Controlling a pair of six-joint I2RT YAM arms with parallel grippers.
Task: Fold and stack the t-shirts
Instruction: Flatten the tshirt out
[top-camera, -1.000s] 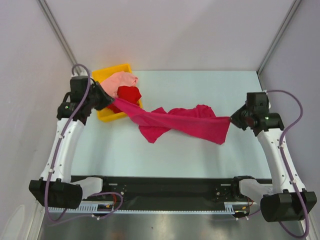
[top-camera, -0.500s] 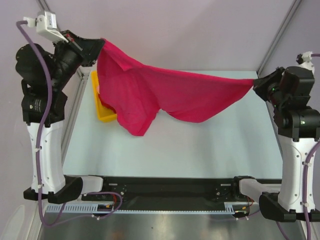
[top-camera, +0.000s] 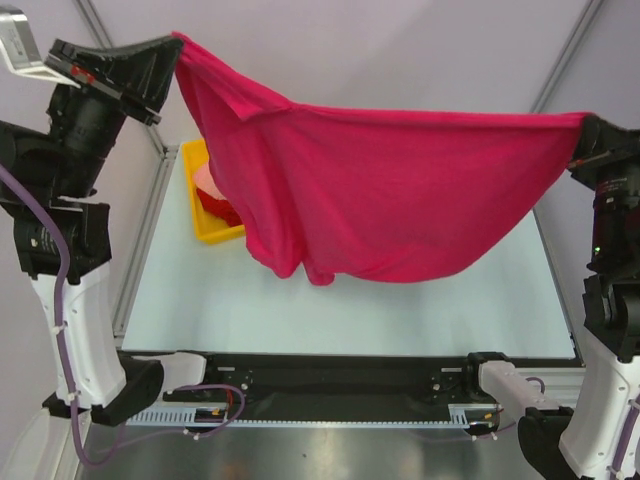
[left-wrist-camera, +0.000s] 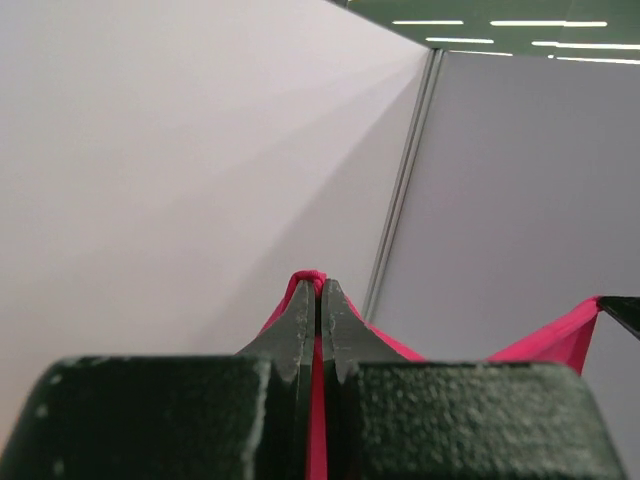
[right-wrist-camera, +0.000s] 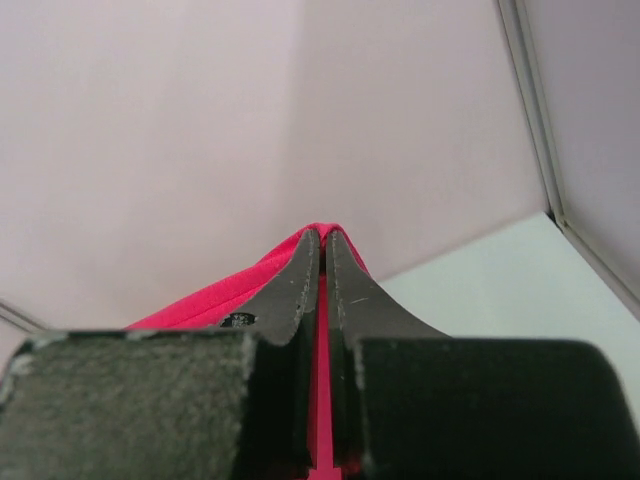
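The magenta-crimson shirt (top-camera: 380, 190) hangs in the air like a curtain, stretched wide between the two raised arms above the table (top-camera: 400, 320). The left gripper (top-camera: 176, 42) is up near the left wall. Its fingers are pressed together on a corner of the cloth, and in the left wrist view a red nub of fabric pokes out past the tips (left-wrist-camera: 320, 290). The right gripper (top-camera: 584, 124) sits a little lower on the far right. It is clamped just as tight on the opposite corner, with pink cloth running down the slit between its fingers (right-wrist-camera: 323, 240).

The shirt's top edge runs fairly taut from left to right, dipping slightly on the way. The bottom edge sags in a long curve, lowest left of centre where a bunched fold droops. From above I can't tell whether that fold touches the tabletop or hangs just over it.

The shirt's left edge falls across the yellow bin (top-camera: 215, 233) in the table's far left corner. The bright red shirt (top-camera: 218, 203) and a sliver of the pale salmon-pink shirt (top-camera: 204, 178) show inside it.

Pale tabletop shows under the hem, running to the near rail and the right edge. Both arms stand close to the side walls.
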